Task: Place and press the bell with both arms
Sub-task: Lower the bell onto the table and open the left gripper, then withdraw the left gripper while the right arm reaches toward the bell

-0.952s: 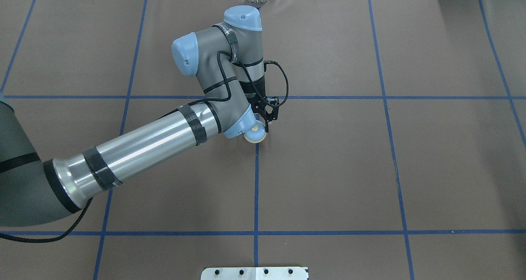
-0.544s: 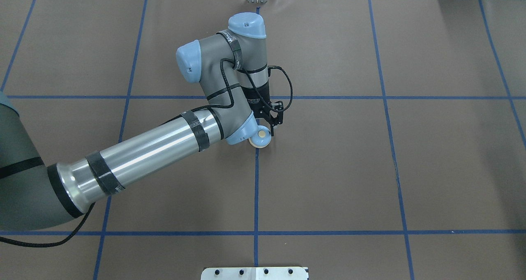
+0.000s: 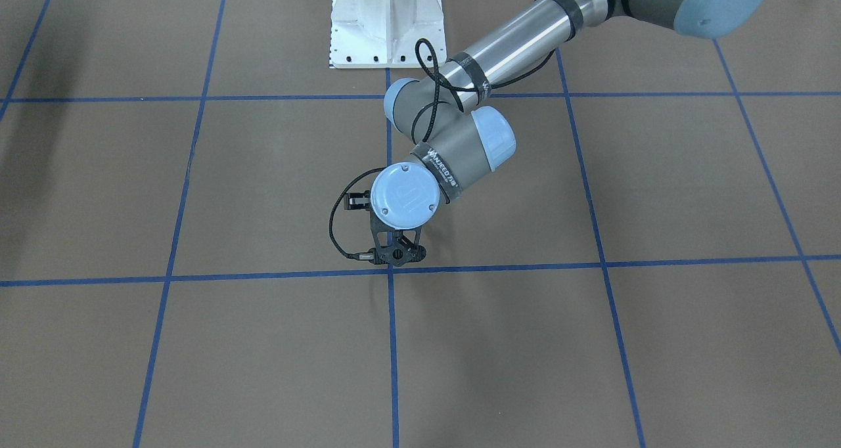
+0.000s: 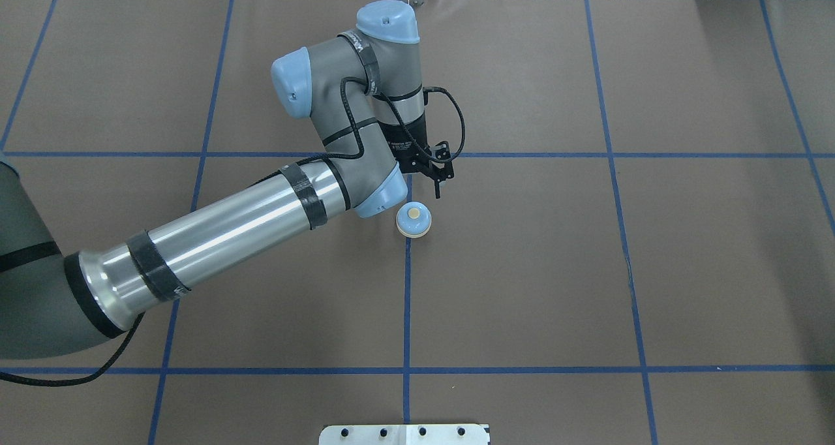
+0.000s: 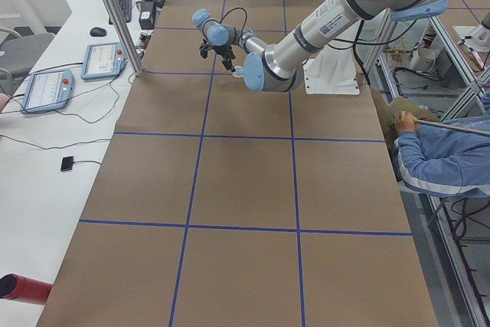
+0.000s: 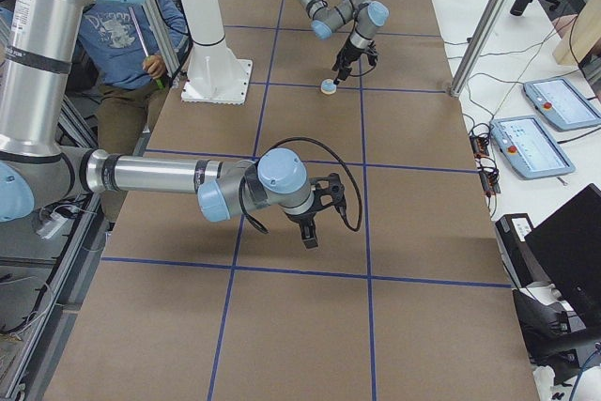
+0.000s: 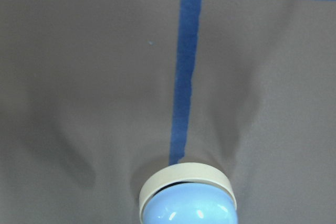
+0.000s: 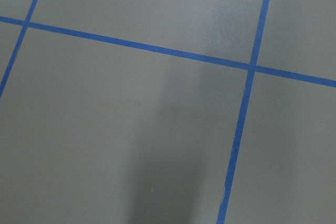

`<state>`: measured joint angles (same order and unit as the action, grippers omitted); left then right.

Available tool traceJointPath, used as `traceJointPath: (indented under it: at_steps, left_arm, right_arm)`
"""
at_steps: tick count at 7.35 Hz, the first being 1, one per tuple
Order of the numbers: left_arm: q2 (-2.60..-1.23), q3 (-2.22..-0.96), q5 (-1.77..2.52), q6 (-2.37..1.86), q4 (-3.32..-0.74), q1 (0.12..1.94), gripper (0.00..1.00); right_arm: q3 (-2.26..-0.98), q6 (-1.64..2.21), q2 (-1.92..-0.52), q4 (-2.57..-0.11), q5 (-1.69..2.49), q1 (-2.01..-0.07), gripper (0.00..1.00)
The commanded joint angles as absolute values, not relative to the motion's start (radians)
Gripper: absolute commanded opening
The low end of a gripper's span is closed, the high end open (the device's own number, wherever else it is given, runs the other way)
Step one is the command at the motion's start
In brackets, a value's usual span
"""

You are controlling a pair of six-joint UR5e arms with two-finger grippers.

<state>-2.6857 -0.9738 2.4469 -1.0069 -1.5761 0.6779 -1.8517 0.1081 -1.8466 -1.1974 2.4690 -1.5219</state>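
Note:
The bell (image 4: 413, 220), a light-blue dome on a cream base with a cream button, stands free on the brown table mat on a blue tape line. It shows at the bottom of the left wrist view (image 7: 187, 199) and small in the exterior right view (image 6: 328, 87). In the front-facing view the wrist hides it. My left gripper (image 4: 437, 185) hangs just beyond the bell, apart from it, open and empty; it also shows in the front-facing view (image 3: 395, 256). My right gripper (image 6: 315, 230) shows only in the exterior right view, over bare mat far from the bell; it is open.
The white pedestal (image 3: 386, 21) stands at the robot's side of the table. Blue tape lines (image 8: 247, 108) divide the brown mat. A seated person (image 6: 117, 35) is beside the table, and tablets (image 6: 531, 143) lie on a side bench.
My left gripper has let go of the bell and pulled up and away from it. The bell was shifted slightly right, then left standing on the tape line.

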Motion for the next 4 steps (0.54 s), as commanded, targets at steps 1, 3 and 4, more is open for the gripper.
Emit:
traceJointPath:
  at_steps: [1,3,4]
  left_arm:
    - [-2.52,-1.256,2.45,-1.003,-1.493,0.725,0.99]
    - [-2.163,-1.639,2.451,-0.944,-1.506,0.788,0.98]
    - [-2.003,-1.767,2.45,-0.863,-1.505,0.822,0.98]
  right_arm:
    - [-1.868,0.393,-1.781,-1.125,2.459,-1.379,0.97]
    - [-1.913,0.75,-1.671,-1.083,2.348,-1.193,0.98]
    - [-1.919,0.881,-1.598,-1.083,2.294,-1.092,0.88]
